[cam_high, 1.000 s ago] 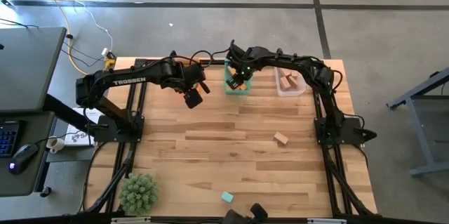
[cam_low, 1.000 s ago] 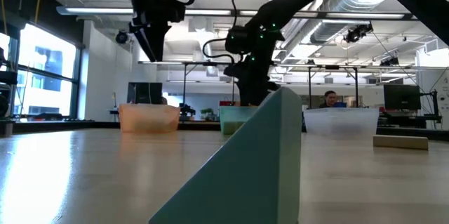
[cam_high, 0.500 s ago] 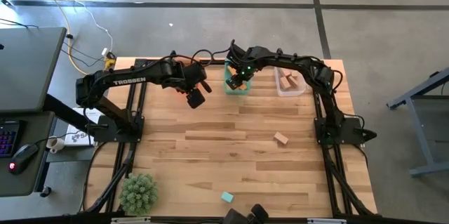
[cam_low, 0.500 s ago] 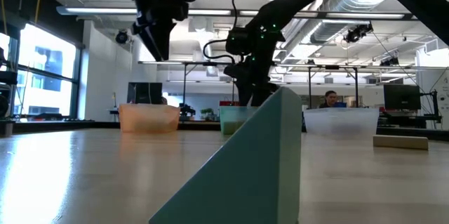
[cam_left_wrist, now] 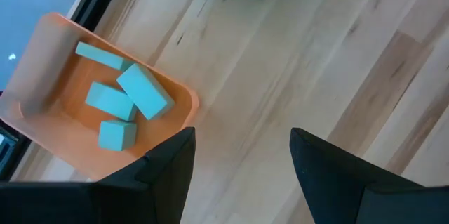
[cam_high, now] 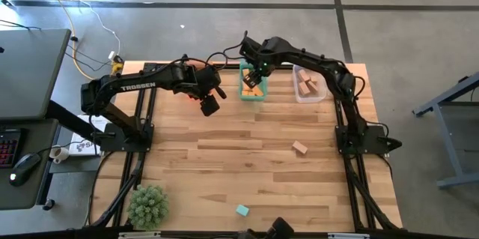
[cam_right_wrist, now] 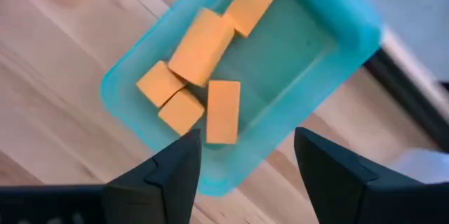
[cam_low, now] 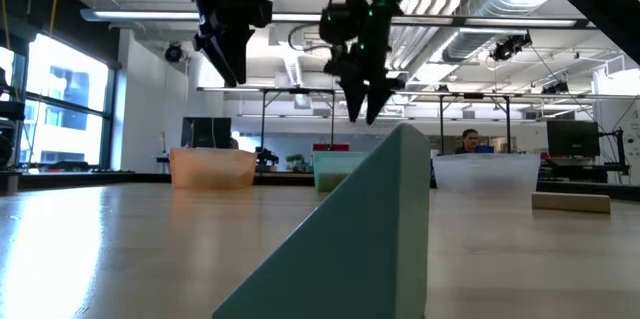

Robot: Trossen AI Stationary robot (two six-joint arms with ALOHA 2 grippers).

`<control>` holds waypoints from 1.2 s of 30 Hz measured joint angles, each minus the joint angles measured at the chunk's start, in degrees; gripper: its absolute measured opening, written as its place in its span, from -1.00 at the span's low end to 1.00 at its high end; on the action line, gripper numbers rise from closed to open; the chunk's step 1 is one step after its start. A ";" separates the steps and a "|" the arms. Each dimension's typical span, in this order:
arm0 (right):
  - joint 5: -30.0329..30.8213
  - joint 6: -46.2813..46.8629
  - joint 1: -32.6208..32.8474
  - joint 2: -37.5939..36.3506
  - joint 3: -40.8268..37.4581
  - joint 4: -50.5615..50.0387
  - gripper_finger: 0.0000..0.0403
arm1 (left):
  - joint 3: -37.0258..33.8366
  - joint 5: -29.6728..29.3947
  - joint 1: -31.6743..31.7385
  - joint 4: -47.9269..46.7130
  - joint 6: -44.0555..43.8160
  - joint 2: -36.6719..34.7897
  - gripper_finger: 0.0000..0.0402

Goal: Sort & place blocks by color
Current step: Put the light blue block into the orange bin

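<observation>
Blocks (cam_right_wrist: 201, 45) in teal bin (cam_right_wrist: 337, 13); plant (cam_high: 147, 206) apart

Right gripper (cam_high: 256, 79) above teal bin (cam_high: 252, 94); left gripper (cam_high: 210, 105) beside.

a light wooden table (cam_high: 247, 149) carries three bins along its far edge: an orange bin (cam_left_wrist: 42, 55), a teal bin (cam_high: 253, 93) and a clear bin (cam_high: 308, 88). out on the open boards lie a plain wood block (cam_high: 300, 147) toward the right side and a teal block (cam_high: 242, 210) near the front edge. a fuzzy green plant (cam_high: 147, 205) stands at the front left corner.
</observation>
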 joint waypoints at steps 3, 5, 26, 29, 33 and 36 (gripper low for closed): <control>5.34 -0.96 1.50 0.00 4.72 -3.87 0.06 | 0.00 0.00 0.04 -0.01 0.14 0.00 0.10; 7.82 -0.64 1.97 -0.01 7.85 -6.42 0.07 | 0.00 0.64 0.04 -0.02 0.13 0.00 0.10; 17.11 3.75 2.76 -10.13 16.75 -18.53 0.07 | 0.00 7.97 -15.91 11.17 4.05 0.00 0.10; 17.24 2.93 2.70 -11.44 16.75 -18.66 0.07 | 0.00 7.96 -18.87 13.89 3.32 0.00 0.10; 17.21 2.06 2.47 -12.99 16.75 -18.68 0.07 | 0.00 7.93 -22.77 17.76 1.92 0.38 0.10; 17.01 0.97 2.45 -13.63 16.75 -18.83 0.07 | -0.02 7.90 -25.61 20.14 0.33 0.56 0.10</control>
